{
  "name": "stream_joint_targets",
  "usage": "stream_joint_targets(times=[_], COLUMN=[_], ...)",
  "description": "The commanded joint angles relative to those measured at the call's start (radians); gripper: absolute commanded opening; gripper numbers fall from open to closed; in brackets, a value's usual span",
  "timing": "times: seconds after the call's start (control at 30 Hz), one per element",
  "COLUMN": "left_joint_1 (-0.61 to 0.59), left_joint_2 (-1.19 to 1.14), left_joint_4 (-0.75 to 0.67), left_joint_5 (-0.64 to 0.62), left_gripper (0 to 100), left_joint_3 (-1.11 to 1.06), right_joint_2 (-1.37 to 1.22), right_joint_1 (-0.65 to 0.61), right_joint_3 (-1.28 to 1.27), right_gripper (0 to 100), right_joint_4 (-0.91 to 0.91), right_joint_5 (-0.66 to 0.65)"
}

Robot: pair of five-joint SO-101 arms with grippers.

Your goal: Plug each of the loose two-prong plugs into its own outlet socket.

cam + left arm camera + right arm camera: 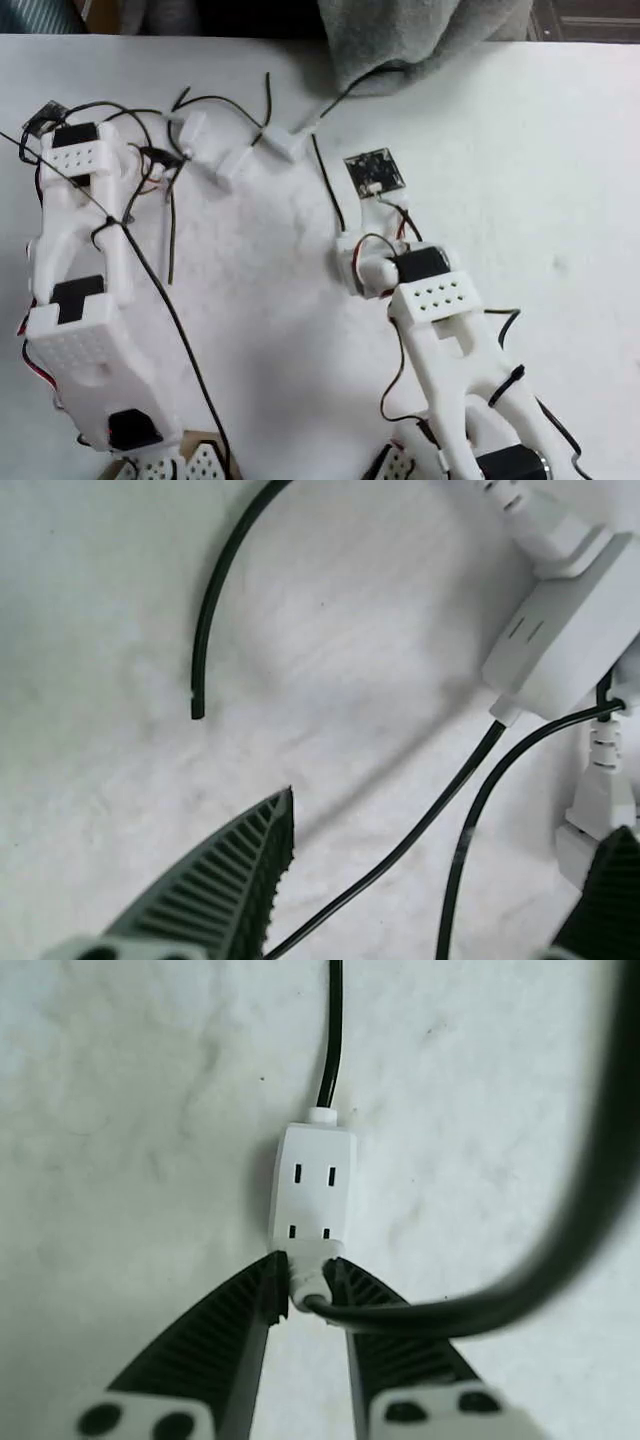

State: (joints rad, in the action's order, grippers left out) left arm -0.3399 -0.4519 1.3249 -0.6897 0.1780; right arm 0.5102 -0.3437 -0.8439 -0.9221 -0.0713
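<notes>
On the white tabletop point(540, 150), seen from above, the left arm point(80, 250) stands along the left edge. The right arm point(450, 330) comes in from the near right, with its wrist near the middle. Three white cord pieces point(235, 165) lie in a loose row at the far centre, strung with black cords, just right of the left arm's far end. A small dark circuit board point(375, 172) sits just beyond the right arm's wrist. A grey cloth point(420, 40) drapes over the far edge.

From the left wrist, the left claw point(445, 820) gapes wide, with nothing between its ribbed fingers point(245, 870). A white socket block point(565, 640) lies flat ahead of it, slots facing up, and a black cord leaves one end. A loose plug point(598, 795) lies just beside one finger; I cannot tell whether they touch. A cut cord point(215, 600) curves over bare tabletop, its end well apart from the block.

From the right wrist, the right claw point(305, 1265) is pinched narrow on a white plug point(303, 1282), held between both fingertips. The plug touches the end of the outlet socket point(312, 1195) that faces the claw. That socket lies flat with two pairs of slots facing up and a black cord leaving its other end. Whether the prongs are seated cannot be told. The plug's own thick cord point(560, 1250) loops away to one side.
</notes>
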Motion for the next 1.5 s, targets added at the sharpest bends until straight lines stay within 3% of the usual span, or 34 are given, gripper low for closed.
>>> stream_joint_targets(times=[0.0, 0.97, 1.47], left_joint_1=[-0.008, -0.008, -0.008], left_joint_2=[0.007, 0.007, 0.007], left_joint_4=[-0.018, -0.015, -0.015], left_joint_5=[0.008, 0.008, 0.008], left_gripper=[43, 43, 43], left_joint_3=[0.006, 0.005, 0.005], right_joint_2=[-0.001, -0.008, -0.292], right_joint_1=[-0.030, 0.016, 0.007], right_joint_3=[-0.006, -0.014, 0.052], right_gripper=[1.9, 1.9, 1.9], right_joint_4=[0.033, 0.051, 0.091], right_joint_5=[0.008, 0.002, 0.003])
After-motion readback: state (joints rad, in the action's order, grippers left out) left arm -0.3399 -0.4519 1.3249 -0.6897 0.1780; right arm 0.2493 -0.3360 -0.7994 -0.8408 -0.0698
